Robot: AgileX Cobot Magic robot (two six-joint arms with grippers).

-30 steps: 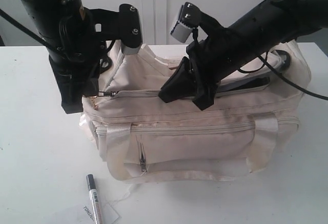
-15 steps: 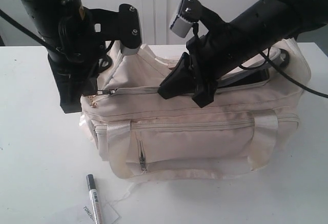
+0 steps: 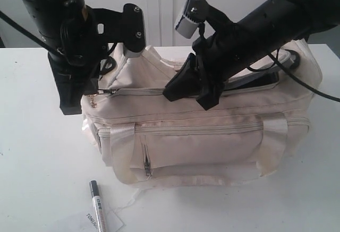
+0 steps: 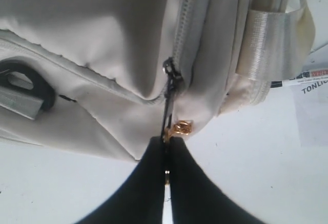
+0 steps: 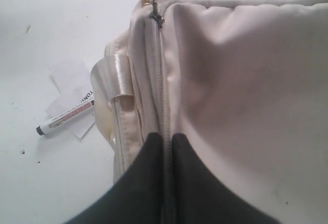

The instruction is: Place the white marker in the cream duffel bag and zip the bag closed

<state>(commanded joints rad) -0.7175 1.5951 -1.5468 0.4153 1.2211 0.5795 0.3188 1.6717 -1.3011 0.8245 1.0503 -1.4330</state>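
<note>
The cream duffel bag (image 3: 212, 136) lies across the table. My left gripper (image 3: 99, 94) (image 4: 167, 141) is shut on the dark zipper pull (image 4: 169, 93) at the bag's left end, right by its gold ring (image 4: 181, 127). My right gripper (image 3: 170, 94) (image 5: 165, 138) is shut on the top zipper seam (image 5: 160, 80) near the bag's middle. Right of it a dark gap (image 3: 255, 80) shows in the bag's top. The white marker (image 3: 97, 206) (image 5: 65, 117), black cap towards the bag, lies on the table in front of the bag's left end, outside it.
A white paper tag (image 3: 85, 222) (image 5: 66, 98) printed with dark letters lies under the marker. A black buckle (image 4: 23, 83) sits on the bag's end. The webbing handle (image 3: 119, 142) hangs down the front. Both arms crowd the space above the bag.
My left gripper has shifted a little left and up with the zipper pull, drawing the bag's left end with it. The right gripper has lifted the seam slightly. The marker has not moved.
</note>
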